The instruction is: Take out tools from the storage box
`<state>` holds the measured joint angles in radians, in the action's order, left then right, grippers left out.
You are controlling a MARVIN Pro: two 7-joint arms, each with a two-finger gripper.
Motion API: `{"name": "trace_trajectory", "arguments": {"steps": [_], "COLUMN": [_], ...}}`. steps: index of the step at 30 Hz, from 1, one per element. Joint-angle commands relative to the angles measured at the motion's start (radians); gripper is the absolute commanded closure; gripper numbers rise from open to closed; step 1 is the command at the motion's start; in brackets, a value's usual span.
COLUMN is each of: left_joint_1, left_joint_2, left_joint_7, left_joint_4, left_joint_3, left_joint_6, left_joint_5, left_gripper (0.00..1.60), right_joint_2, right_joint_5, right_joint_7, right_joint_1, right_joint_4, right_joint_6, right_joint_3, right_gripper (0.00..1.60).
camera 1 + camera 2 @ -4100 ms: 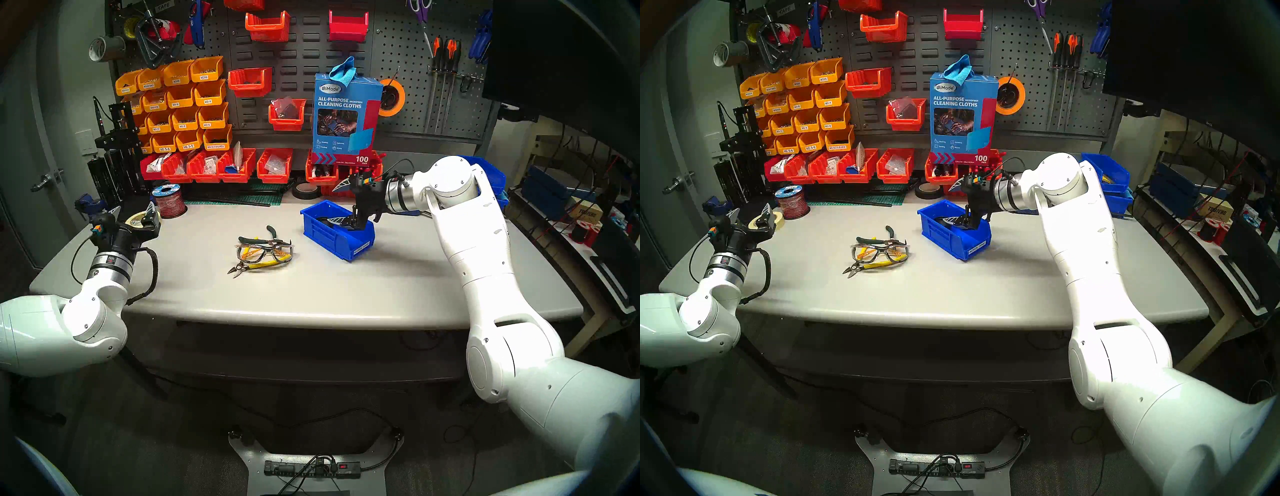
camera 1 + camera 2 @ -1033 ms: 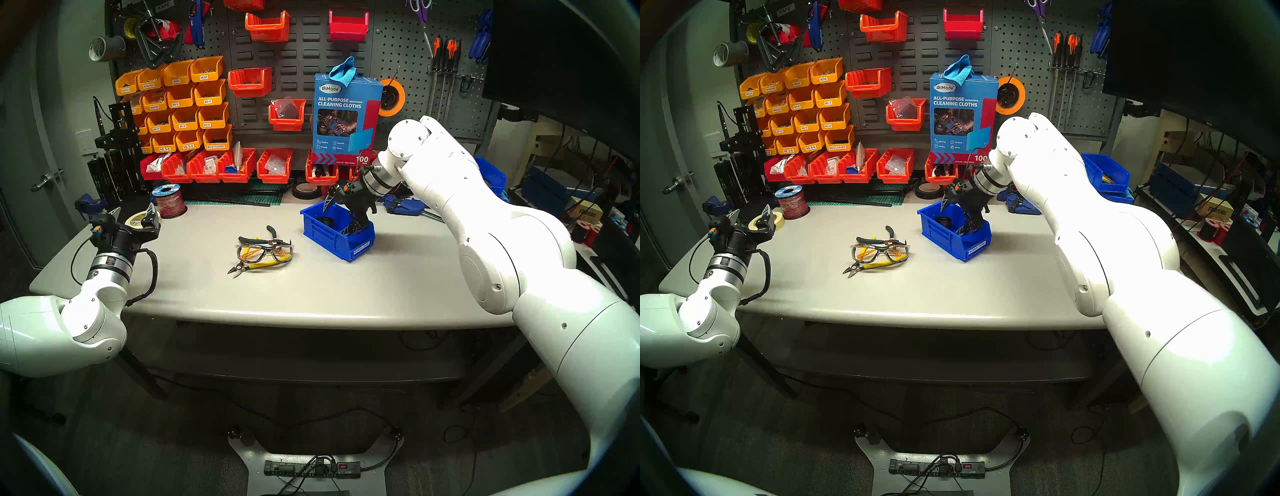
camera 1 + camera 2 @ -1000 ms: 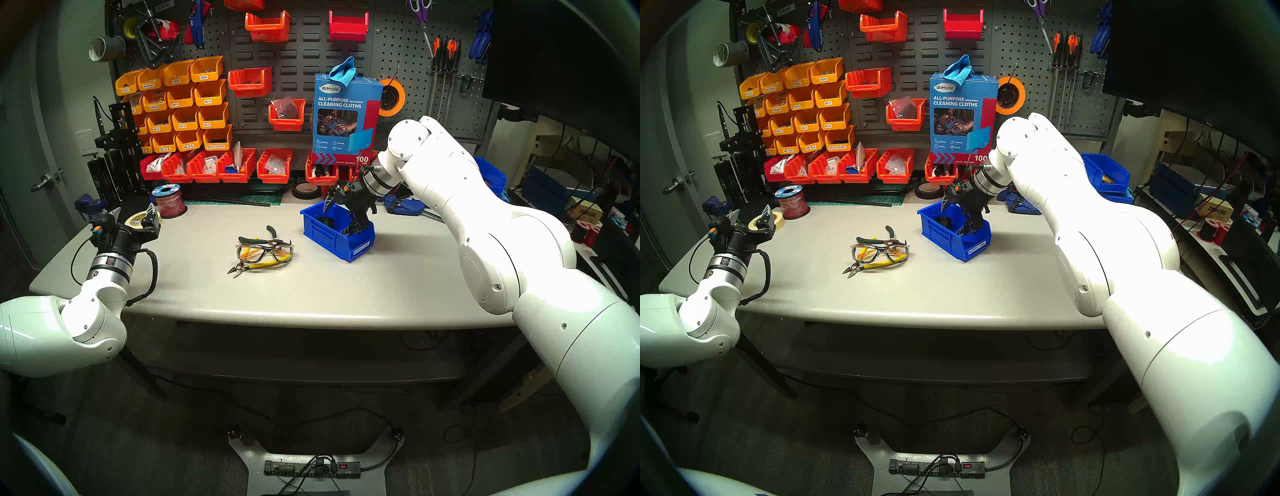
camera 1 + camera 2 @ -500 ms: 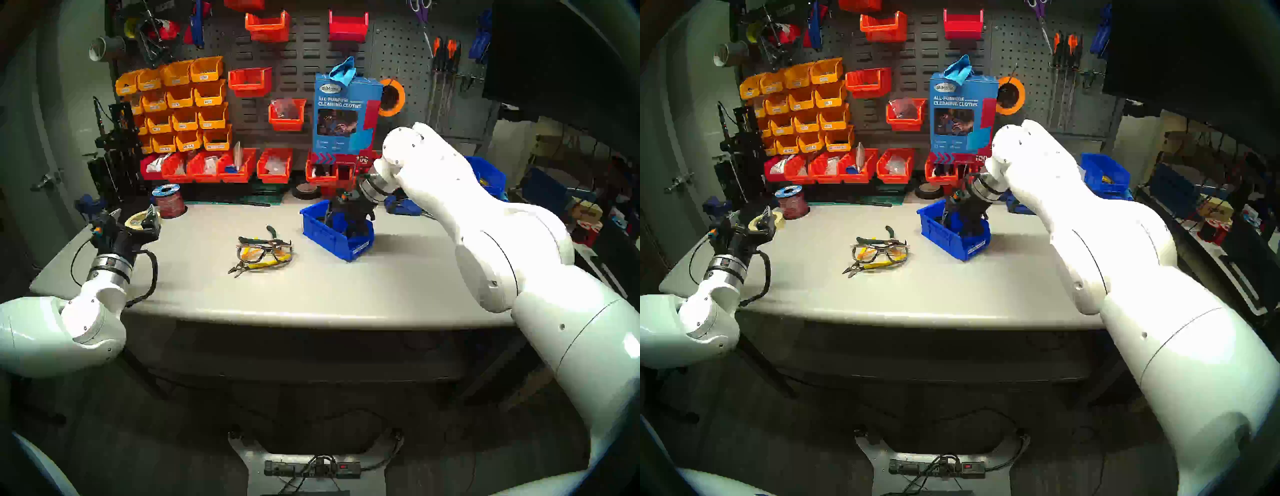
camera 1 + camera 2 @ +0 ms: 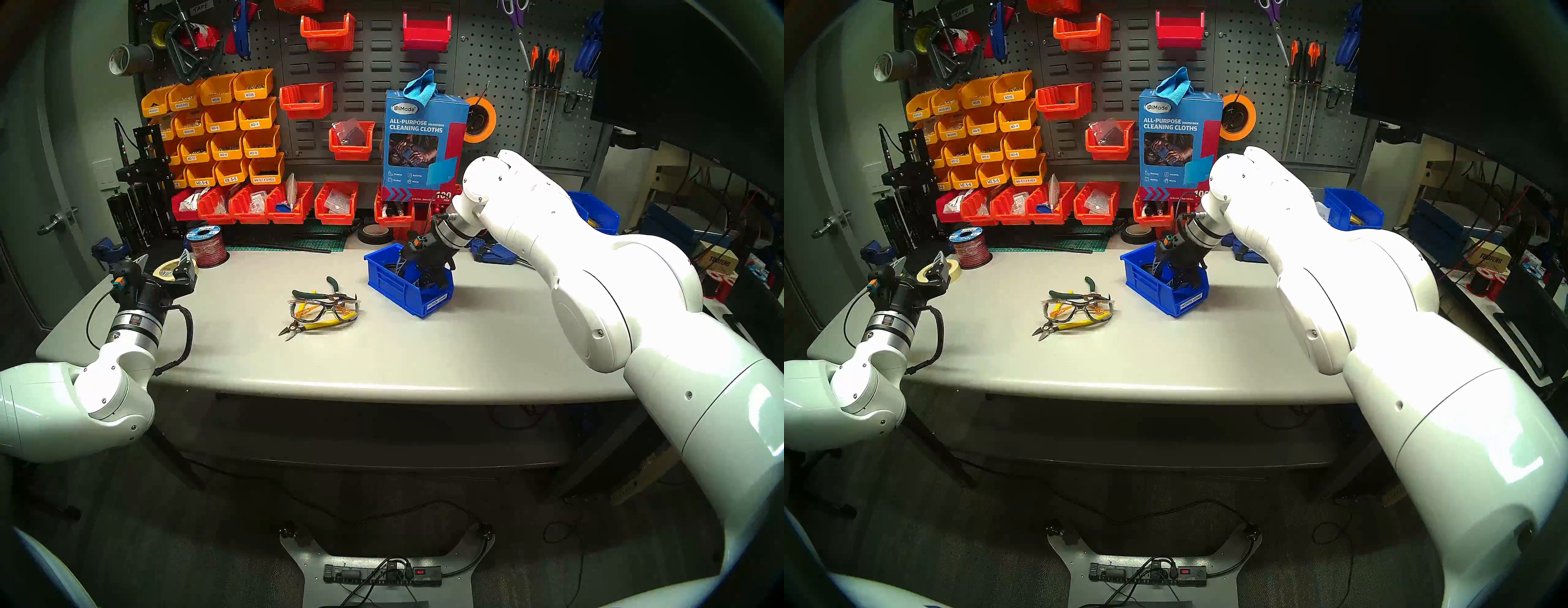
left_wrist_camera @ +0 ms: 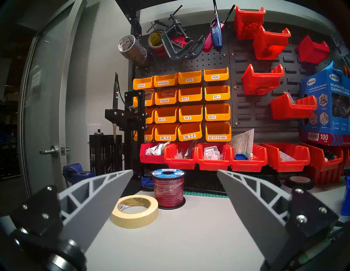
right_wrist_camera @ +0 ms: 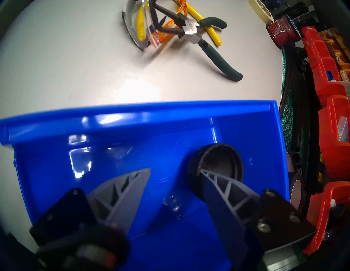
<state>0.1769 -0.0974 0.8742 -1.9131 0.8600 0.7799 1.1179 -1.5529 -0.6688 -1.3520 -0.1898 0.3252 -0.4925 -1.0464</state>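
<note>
The blue storage box [image 5: 399, 293], with a white label on its front lip, stands right of the table's middle; it also shows in the right wrist view [image 7: 132, 113]. My right gripper [image 5: 413, 271] [image 7: 175, 170] is down inside it, open. One fingertip [image 7: 206, 175] sits inside the small black cup-shaped piece [image 7: 216, 162]; the other is outside it. The safety glasses [image 5: 324, 309], yellow-handled cutters [image 5: 314, 326] and green-handled pliers [image 5: 322, 293] lie piled on the table left of the box. My left gripper [image 5: 163, 257] [image 6: 174, 171] is open and empty at the table's far left.
A masking tape roll [image 6: 134, 210] and a red wire spool [image 6: 168, 187] sit just ahead of my left gripper. Red bins [image 5: 263, 204] and a cleaning cloth box [image 5: 424, 140] line the back. A black tape roll [image 5: 373, 233] and a blue clamp [image 5: 494, 252] lie behind the box.
My right gripper has dropped deeper into the storage box and narrowed around the cup's wall. The box has slid slightly left. The left arm has not moved.
</note>
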Motion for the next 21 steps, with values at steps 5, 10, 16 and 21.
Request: {"name": "trace_trajectory", "arguments": {"steps": [5,10,16,21], "left_joint_1": [0.037,0.044,0.054,0.062], "left_joint_2": [-0.003,-0.003,-0.003,-0.003], "left_joint_7": [-0.002,-0.003,-0.003,-0.004], "left_joint_4": [-0.001,-0.001,-0.002,-0.002], "left_joint_3": [0.007,0.015,0.025,0.033], "left_joint_6": [0.003,0.003,0.004,0.004], "left_joint_5": [0.000,0.001,0.002,0.002], "left_gripper": [0.00,0.00,0.00,0.00], "right_joint_2": [-0.036,-0.046,-0.053,-0.057], "right_joint_5": [0.000,0.003,0.015,0.024], "right_joint_7": [-0.017,-0.009,-0.007,-0.008], "right_joint_1": [0.055,0.062,0.069,0.071], "right_joint_4": [-0.062,-0.088,-0.113,-0.132], "right_joint_6": [-0.030,-0.050,-0.064,-0.074], "right_joint_3": [0.017,0.026,0.030,0.034], "right_gripper": [0.62,0.73,0.67,0.51]}}
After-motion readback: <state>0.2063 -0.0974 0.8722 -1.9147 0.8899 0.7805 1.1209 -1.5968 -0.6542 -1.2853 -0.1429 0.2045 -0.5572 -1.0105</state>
